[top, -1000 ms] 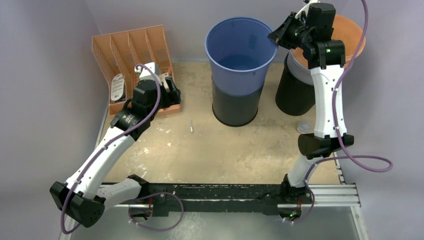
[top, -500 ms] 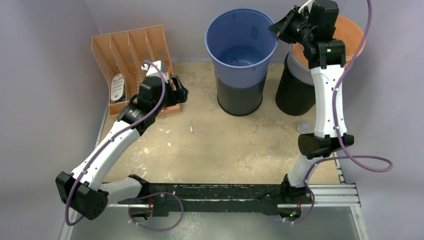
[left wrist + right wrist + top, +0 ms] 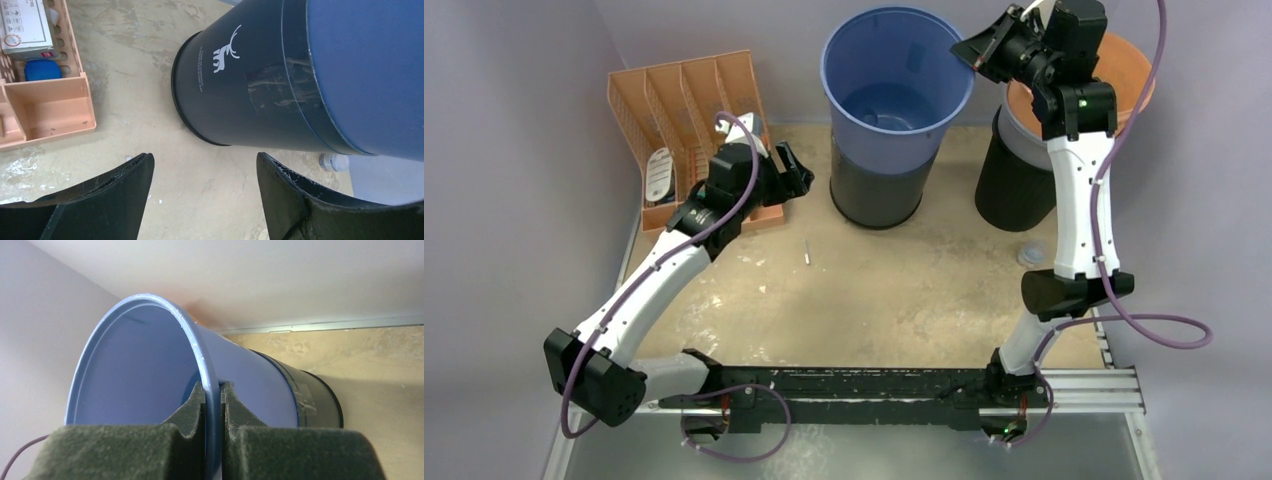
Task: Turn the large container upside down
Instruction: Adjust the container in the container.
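1. The right pincer (image 3: pixel 212 388) is pinching the right-hand rim of the bucket (image 3: pixel 135 370). One finger is sitting inside the wall and one outside, both pressing flat against it.
2. The left pincer (image 3: pixel 205 157) is hanging spread and empty. It is pointing at the bucket's dark lower half from the left, near it but not touching.
3. The bucket is standing mouth up at the far middle of the table (image 3: pixel 874 290), between the orange tray (image 3: pixel 686 95) on the left and a second bucket (image 3: pixel 1014 190) on the right. It is looking slightly tipped; whether its base is sitting flat I cannot tell.
4. Judgement: the tipping step is only beginning. The rim is being gripped, but none of the inversion is done.
5. Judgement: the next move is calling for the right pincer to draw the rim over and down toward the open near side, away from the second bucket. Meanwhile the left pincer should be bracing the lower wall so the base is not skidding. The thin rim is offering little hold, so a slow pull is advisable.
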You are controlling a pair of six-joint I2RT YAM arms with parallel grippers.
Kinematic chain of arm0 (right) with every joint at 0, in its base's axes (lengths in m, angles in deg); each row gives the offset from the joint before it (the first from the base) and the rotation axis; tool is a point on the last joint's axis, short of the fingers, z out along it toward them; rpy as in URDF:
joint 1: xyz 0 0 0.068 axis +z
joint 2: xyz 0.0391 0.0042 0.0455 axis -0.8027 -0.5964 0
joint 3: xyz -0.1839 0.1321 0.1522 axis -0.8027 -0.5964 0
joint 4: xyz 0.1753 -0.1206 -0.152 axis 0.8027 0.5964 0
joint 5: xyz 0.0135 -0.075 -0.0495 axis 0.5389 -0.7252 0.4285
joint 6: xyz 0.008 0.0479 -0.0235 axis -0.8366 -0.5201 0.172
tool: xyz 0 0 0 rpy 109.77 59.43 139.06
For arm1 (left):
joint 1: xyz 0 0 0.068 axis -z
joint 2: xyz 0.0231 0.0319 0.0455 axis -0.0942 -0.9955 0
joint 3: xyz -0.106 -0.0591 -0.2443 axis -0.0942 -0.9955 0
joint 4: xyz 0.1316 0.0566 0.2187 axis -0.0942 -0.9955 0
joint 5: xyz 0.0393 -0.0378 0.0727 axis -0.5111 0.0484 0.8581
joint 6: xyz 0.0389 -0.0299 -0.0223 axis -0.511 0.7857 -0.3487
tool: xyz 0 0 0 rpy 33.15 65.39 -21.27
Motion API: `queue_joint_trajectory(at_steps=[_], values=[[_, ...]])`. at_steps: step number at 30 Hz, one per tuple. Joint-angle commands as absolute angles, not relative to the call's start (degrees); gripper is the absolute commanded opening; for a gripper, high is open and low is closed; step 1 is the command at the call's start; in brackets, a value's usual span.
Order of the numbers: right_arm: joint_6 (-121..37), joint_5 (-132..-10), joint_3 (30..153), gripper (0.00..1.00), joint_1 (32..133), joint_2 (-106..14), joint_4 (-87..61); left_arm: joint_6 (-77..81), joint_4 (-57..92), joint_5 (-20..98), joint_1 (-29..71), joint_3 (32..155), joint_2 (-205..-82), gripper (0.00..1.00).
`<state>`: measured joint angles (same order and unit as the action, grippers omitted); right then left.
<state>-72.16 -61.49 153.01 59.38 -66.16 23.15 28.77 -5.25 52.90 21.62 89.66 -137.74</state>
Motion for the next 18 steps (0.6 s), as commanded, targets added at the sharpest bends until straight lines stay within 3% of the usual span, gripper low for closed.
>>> queue_joint_trajectory(at_steps=[1, 14, 18], values=[[-79.35, -58.3, 157.11, 0.0, 59.33, -59.46, 7.06, 32.51, -2.68, 52.68, 21.7, 91.22, -136.78, 0.75], [-83.47, -57.22, 147.58, 0.0, 59.37, -57.87, 0.66, 42.75, 14.27, 48.7, 21.75, 83.21, -136.61, 0.69], [-83.95, -57.26, 147.01, 0.0, 59.36, -58.11, -0.12, 46.14, 19.53, 46.92, 21.84, 81.27, -136.99, 0.62]])
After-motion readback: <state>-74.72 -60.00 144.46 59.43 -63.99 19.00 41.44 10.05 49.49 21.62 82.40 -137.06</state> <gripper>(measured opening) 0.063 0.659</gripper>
